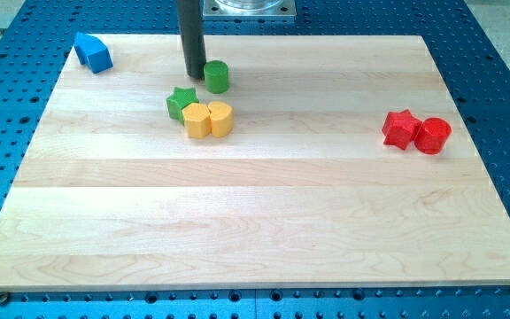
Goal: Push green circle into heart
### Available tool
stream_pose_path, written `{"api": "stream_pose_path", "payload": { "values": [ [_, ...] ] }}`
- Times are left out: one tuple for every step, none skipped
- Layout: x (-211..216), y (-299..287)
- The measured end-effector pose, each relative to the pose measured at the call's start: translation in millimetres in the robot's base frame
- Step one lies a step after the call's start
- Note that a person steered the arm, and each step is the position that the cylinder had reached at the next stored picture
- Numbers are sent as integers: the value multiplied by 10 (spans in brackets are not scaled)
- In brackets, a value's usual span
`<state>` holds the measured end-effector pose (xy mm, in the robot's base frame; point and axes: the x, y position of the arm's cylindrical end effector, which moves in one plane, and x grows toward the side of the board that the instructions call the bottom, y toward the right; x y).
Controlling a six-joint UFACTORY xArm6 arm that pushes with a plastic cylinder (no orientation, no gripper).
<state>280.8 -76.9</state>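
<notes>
Green circle (217, 76) is found standing near the view's top edge of the wooden board (264, 221), a little left of centre. All positions below are given relative to this block.

No jaws are fitted: the arm ends in a plain dark rod, so nothing can be opened, closed or gripped. The rod's tip (193, 74) is seen just to the view's left of the green circle, very close to it; whether contact is made cannot be told.

Below the green circle, slightly to the view's left, a green star (181, 103) is noted. Directly below it, near but apart, two yellow blocks lie touching one another: a yellow heart (220, 117), by its rounded lobes, and a yellow hexagon (197, 120) on its left. The shapes are judged, not certain. A blue block (93, 51) lies well apart to the view's left, and a red star (401, 128) and red circle (432, 136) lie well apart to the view's lower right.

The approach step is judged to be in hand; the push toward the heart is not yet done. From the present side, a push would send the circle to the view's right, not downward. The tip is therefore expected to be brought round to the circle's top side, then driven downward, with the green star avoided.
</notes>
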Motion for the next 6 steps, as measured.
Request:
{"api": "stream_pose_path", "payload": {
  "values": [
    [431,86],
    [459,239],
    [74,549],
    [131,917],
    [423,335],
    [288,98]
  ]
}}
